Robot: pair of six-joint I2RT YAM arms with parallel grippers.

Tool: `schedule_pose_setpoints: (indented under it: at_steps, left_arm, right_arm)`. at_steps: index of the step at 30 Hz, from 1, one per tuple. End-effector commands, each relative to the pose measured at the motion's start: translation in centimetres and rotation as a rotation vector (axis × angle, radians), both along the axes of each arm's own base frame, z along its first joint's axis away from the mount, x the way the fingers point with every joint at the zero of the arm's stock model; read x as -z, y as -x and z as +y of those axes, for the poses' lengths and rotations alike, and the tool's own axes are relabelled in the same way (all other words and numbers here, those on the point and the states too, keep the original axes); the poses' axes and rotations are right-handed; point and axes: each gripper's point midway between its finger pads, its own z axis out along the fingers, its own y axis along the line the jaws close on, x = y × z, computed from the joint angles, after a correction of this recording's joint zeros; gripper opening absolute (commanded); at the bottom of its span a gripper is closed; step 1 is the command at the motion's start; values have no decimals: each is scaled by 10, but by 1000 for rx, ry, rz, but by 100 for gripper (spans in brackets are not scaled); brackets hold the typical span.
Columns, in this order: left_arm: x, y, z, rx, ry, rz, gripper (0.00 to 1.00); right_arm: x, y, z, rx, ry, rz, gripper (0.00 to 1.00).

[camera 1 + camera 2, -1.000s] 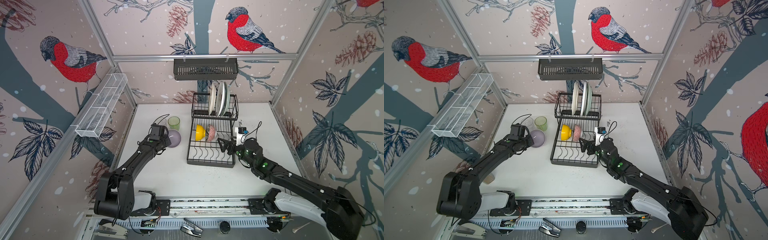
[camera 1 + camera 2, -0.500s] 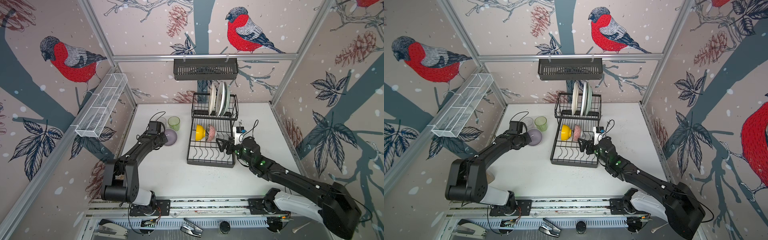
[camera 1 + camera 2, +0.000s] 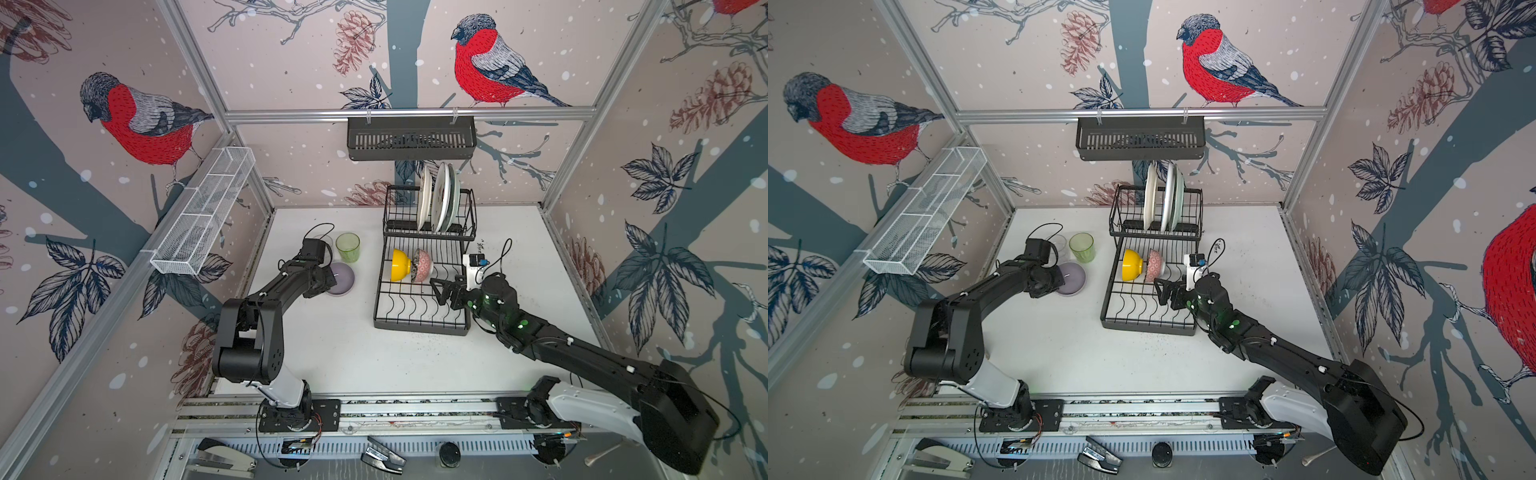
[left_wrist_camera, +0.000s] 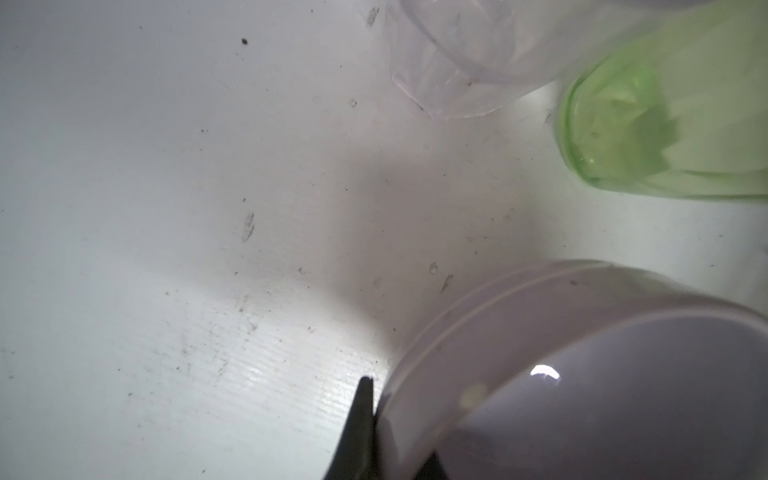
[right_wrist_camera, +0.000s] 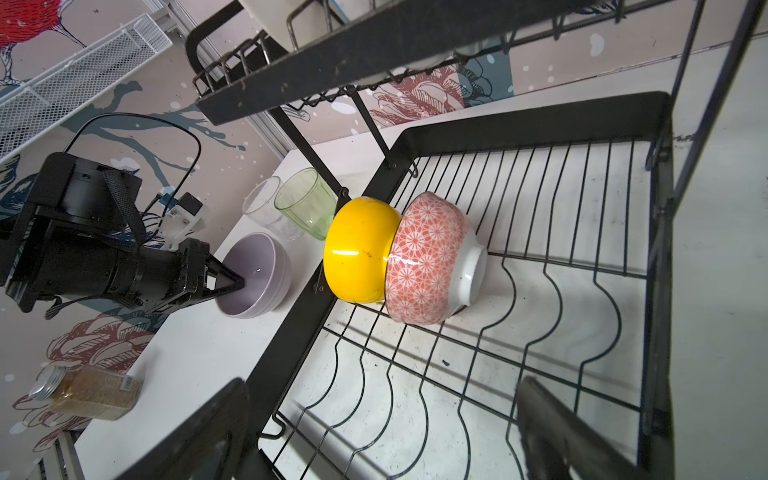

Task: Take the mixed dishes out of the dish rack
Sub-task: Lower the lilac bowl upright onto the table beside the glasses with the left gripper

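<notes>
Table [image 3: 353,353] bears dish rack [image 3: 419,328], lilac bowl [image 3: 345,279], green tumbler [image 3: 348,247], clear tumbler [image 5: 262,201].

I count three bowls: a yellow bowl [image 3: 401,264], a pink-patterned bowl [image 3: 423,266] and a lilac bowl [image 3: 343,279]. Two tumblers: a clear tumbler [image 5: 262,199], a green tumbler [image 3: 348,247]. Three plates: two cream plates [image 3: 424,195], one mint plate [image 3: 454,199]. One spice jar [image 5: 89,392].

high top views and close right wrist share dish rack [image 3: 419,329].

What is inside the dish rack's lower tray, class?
A yellow bowl and a pink-patterned bowl lie on their sides, pressed together; the tray's other wires are bare. The yellow bowl partly covers the pink-patterned bowl's mouth, so only part of its inside can be seen.
</notes>
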Motion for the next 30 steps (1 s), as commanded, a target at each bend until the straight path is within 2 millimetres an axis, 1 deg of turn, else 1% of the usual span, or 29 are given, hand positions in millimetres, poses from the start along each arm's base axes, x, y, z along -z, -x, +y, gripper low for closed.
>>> schedule_pose_setpoints:
  at_steps: [1,2,3,5,6,7,10,11,13,16,19,22,23,26,28,30]
  left_arm:
    - [8,8,7,6,-46,60,6]
    - [9,8,9,2,-52,65,8]
    - [10,9,10,-3,-62,68,15]
    - [8,9,12,-6,-69,67,38]
    - [6,8,12,-7,-69,59,52]
    - [3,7,12,-8,-66,46,64]
    - [-12,1,13,-15,-69,-9,85]
    - [-17,0,13,-10,-69,-25,97]
    - [-26,-1,11,-2,-64,-52,97]
    - [-46,-7,4,19,-26,-128,97]
    - [-57,-6,-5,41,22,-172,97]
    - [-66,-4,-18,69,81,-230,97]
    - [-69,-3,-24,79,97,-253,97]
    - [-79,-1,-42,128,118,-316,97]
    - [-82,1,-55,171,122,-333,97]
    - [-81,4,-65,197,123,-332,97]
  right_arm:
    - [-4,-1,4,-13,-22,-9,99]
    - [-2,0,4,-15,-18,-4,99]
    - [-1,-1,5,-17,-16,-1,99]
    - [2,0,6,-20,-11,7,99]
    - [3,0,6,-22,-9,11,100]
    - [4,-1,6,-19,-8,13,100]
    - [7,-2,7,-20,-2,22,99]
    - [9,-2,8,-20,-3,29,99]
    - [12,-3,9,-20,-3,41,100]
    - [17,-4,13,-30,-6,59,100]
    - [23,-7,17,-33,7,79,99]
    - [26,-12,18,-23,31,87,99]
    - [32,-15,19,-19,46,99,100]
    - [35,-20,23,-13,57,102,100]
    - [39,-24,24,-4,66,109,100]
    - [44,-29,24,17,76,118,100]
